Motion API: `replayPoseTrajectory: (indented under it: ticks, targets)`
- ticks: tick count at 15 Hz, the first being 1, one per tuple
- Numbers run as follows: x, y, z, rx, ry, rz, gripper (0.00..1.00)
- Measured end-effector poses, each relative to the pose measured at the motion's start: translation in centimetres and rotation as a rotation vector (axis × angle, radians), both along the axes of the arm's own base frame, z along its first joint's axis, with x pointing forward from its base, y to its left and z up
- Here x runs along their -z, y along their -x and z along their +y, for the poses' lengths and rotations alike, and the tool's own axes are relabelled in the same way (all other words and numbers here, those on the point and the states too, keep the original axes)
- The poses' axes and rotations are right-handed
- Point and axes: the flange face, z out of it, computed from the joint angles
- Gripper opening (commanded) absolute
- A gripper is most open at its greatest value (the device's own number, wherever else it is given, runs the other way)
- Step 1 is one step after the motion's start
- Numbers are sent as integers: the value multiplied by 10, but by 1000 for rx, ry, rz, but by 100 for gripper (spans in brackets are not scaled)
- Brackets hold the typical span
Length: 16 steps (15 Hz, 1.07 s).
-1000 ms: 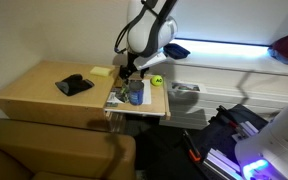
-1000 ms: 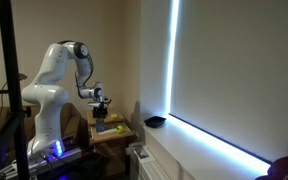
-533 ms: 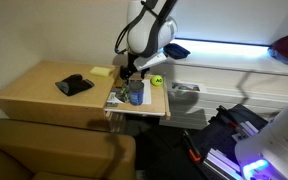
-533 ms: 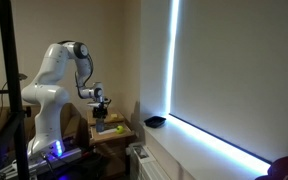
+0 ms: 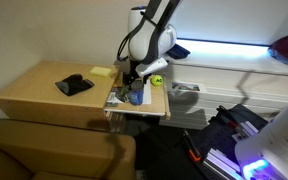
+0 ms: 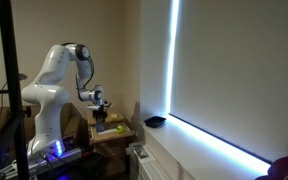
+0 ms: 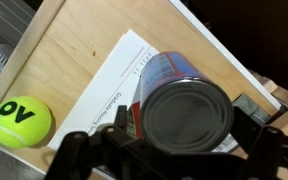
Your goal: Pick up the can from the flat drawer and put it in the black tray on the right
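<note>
Bluish-grey short metal can (image 7: 189,120) stands upright on the flat drawer (image 7: 74,55), a shallow light-wood slab with thin rims. In the wrist view its round dull top faces the camera, and its base rests on a white printed sheet (image 7: 119,80) and a colourful one beneath it. The hand (image 7: 169,150) is spread wide, with one dark finger (image 7: 82,150) at 8 o'clock of the can with a clear gap and the other at 4 o'clock close to its side; I cannot tell if that one touches. A yellow-green ball (image 7: 21,120) with black letters lies on the bare wood at 9 o'clock of the can, just beside the white sheet's edge. In an exterior view the white arm (image 5: 149,40) reaches down over the drawer (image 5: 149,110), the hand (image 5: 134,82) low around the can (image 5: 136,96), and the ball (image 5: 156,79) sits at 1 o'clock of it. On the plain tan desk (image 5: 29,95) at 9 o'clock, a flat black pouch (image 5: 74,85) lies near a yellow note (image 5: 101,71). In an exterior view the small black tray (image 6: 155,122) sits on a ledge below the bright window strip, at 3 o'clock of the hand (image 6: 101,107) and well apart from it.
</note>
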Motion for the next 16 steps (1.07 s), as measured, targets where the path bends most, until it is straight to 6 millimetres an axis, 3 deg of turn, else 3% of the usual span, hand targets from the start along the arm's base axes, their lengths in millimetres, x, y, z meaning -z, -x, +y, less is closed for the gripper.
replayPoseTrajectory:
  ticks: [5, 12, 13, 16]
  targets:
    - [0, -1, 0, 1, -1, -1, 100]
    - [36, 2, 8, -5, 2, 54, 100]
    - [36, 1, 8, -6, 1, 53, 75]
    - [32, -2, 7, -6, 2, 42, 64]
